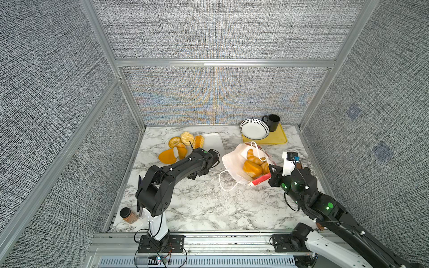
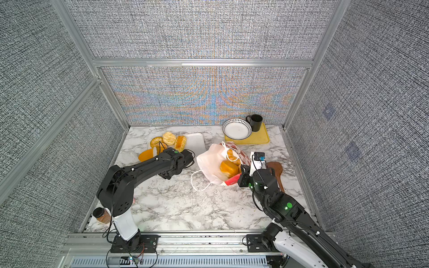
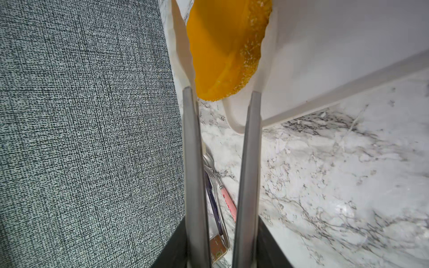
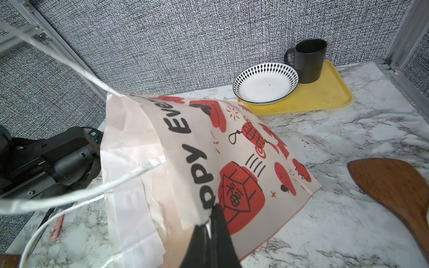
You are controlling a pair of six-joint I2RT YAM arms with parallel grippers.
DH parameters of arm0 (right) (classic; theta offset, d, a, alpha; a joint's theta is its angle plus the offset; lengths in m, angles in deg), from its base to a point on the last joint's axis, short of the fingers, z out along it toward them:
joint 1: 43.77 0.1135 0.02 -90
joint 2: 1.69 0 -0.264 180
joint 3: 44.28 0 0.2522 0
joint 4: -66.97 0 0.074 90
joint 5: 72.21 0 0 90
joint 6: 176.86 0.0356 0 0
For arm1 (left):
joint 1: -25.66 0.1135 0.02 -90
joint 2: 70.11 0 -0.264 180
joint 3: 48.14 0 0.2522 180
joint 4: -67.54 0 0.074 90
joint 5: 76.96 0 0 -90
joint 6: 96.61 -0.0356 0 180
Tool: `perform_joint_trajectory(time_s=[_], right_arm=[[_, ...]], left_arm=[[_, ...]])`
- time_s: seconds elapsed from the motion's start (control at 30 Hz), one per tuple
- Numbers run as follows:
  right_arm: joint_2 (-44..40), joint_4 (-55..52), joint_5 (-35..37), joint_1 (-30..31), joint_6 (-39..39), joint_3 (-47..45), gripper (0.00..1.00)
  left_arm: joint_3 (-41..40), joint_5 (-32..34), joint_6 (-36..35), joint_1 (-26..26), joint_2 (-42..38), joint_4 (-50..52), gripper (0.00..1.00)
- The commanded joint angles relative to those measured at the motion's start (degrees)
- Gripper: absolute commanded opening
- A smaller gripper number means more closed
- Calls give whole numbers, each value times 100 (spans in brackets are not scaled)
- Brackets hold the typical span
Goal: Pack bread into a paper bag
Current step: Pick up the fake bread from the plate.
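The paper bag [image 1: 234,160] [image 4: 209,150] leans over on the marble with its mouth open. It holds an orange loaf [image 1: 251,168] and a croissant [image 1: 253,156]. My right gripper [image 4: 214,206] is shut on the bag's rim nearest it. More bread, a bagel [image 1: 175,141] and two rolls, lies on the white tray [image 1: 214,141]. An orange half-loaf [image 1: 167,156] lies beside the tray's corner. My left gripper [image 3: 221,91] is hidden under its arm in both top views. Its fingers stand apart, tips at the near end of an orange bread [image 3: 222,46] that overhangs the tray's corner.
A yellow tray [image 1: 278,138] at the back right carries a patterned plate [image 1: 254,128] and a black mug [image 1: 272,123]. A wooden spatula [image 2: 277,171] lies right of the bag. A spice jar [image 1: 127,215] and cutlery [image 3: 218,185] lie along the left wall. A loose bag handle [image 1: 224,183] trails forward.
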Motion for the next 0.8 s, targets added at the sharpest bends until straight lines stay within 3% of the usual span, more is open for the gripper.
perform_joint_trajectory(time_s=[0.0, 0.07, 0.23, 0.33, 0.47, 0.6, 0.77], right_arm=[[-25, 251, -40, 7, -7, -15, 0], [-21, 277, -56, 7, -7, -28, 0], [-12, 313, -101, 7, 2, -49, 0], [-34, 290, -97, 7, -7, -50, 0], [11, 277, -93, 7, -24, -19, 0], [100, 295, -115, 7, -24, -24, 0], [313, 387, -134, 7, -12, 21, 0]], left_arm=[[62, 151, 27, 63, 60, 101, 40], [105, 122, 11, 89, 112, 104, 35], [221, 129, 71, 112, 142, 162, 9], [222, 148, 167, 115, -86, 225, 2], [216, -46, 457, 101, -853, 386, 2], [152, -489, 524, 73, -2198, 395, 2], [50, -2107, -23, 53, -3920, -116, 2]])
